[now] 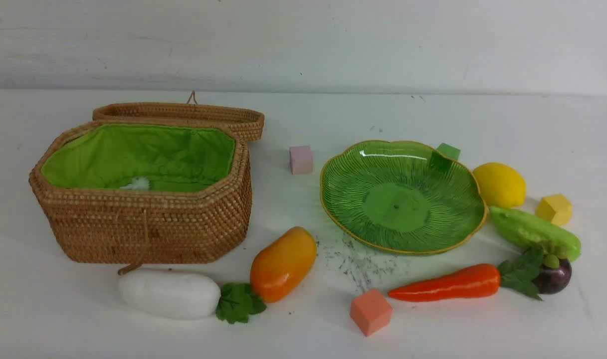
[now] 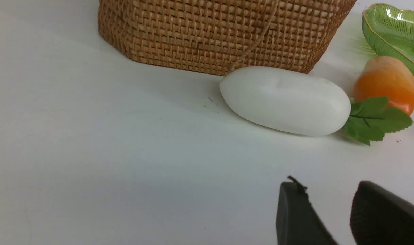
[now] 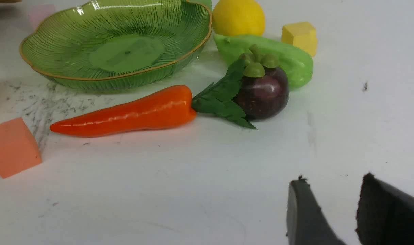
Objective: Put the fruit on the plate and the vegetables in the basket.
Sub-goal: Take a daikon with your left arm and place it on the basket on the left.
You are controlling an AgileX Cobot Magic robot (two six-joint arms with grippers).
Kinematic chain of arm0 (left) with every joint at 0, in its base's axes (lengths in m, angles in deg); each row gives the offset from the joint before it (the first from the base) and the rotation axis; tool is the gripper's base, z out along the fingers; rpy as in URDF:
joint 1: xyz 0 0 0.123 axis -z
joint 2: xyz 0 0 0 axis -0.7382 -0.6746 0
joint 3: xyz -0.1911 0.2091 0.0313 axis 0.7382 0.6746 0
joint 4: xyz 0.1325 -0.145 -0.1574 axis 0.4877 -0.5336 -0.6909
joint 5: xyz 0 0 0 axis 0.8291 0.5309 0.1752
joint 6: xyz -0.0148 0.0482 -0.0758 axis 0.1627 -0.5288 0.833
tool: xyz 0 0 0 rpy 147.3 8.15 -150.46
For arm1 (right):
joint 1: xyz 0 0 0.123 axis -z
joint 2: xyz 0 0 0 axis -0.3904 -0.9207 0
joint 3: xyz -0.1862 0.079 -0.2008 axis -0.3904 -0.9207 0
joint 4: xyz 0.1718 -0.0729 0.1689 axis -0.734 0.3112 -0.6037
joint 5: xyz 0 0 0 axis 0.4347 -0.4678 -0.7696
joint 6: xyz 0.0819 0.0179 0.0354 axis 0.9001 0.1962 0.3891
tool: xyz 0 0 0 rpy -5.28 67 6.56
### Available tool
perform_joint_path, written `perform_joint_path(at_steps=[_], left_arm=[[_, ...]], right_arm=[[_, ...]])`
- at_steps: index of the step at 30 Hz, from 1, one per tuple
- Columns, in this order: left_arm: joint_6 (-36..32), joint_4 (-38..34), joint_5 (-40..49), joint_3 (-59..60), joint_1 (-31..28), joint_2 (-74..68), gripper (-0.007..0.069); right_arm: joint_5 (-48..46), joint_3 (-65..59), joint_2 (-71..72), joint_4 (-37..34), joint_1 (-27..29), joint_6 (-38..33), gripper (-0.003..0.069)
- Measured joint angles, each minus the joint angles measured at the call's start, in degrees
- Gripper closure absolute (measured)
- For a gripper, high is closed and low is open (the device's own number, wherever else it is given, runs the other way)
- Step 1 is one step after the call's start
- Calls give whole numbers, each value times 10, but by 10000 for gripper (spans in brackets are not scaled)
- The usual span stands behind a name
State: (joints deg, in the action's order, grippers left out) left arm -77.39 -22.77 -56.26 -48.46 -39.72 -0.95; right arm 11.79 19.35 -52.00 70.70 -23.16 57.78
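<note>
The open wicker basket (image 1: 143, 224) stands at the left, its green lining showing. In front of it lie the white radish (image 1: 168, 293) and the mango (image 1: 283, 264). The green plate (image 1: 403, 199) sits right of centre with nothing on it. Around its right side are the lemon (image 1: 500, 184), the gourd (image 1: 532, 230), the carrot (image 1: 448, 283) and the mangosteen (image 1: 555, 275). My left gripper (image 2: 327, 185) is open and holds nothing, short of the radish (image 2: 285, 100). My right gripper (image 3: 333, 179) is open too, apart from the mangosteen (image 3: 263, 90) and the carrot (image 3: 132, 112). Neither arm shows in the front view.
Foam cubes are scattered about: a pink one (image 1: 301, 159) between basket and plate, a green one (image 1: 448, 150) behind the plate, a yellow one (image 1: 554, 209) by the lemon, a salmon one (image 1: 371, 312) near the carrot's tip. The basket lid (image 1: 183, 112) hangs open behind.
</note>
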Motion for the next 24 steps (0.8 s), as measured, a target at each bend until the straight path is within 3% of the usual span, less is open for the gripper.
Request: perform_joint_path(at_steps=[24], left_arm=[[0, 0, -7, 0, 0, 0, 386]], right_arm=[[0, 0, 0, 0, 0, 0, 419]])
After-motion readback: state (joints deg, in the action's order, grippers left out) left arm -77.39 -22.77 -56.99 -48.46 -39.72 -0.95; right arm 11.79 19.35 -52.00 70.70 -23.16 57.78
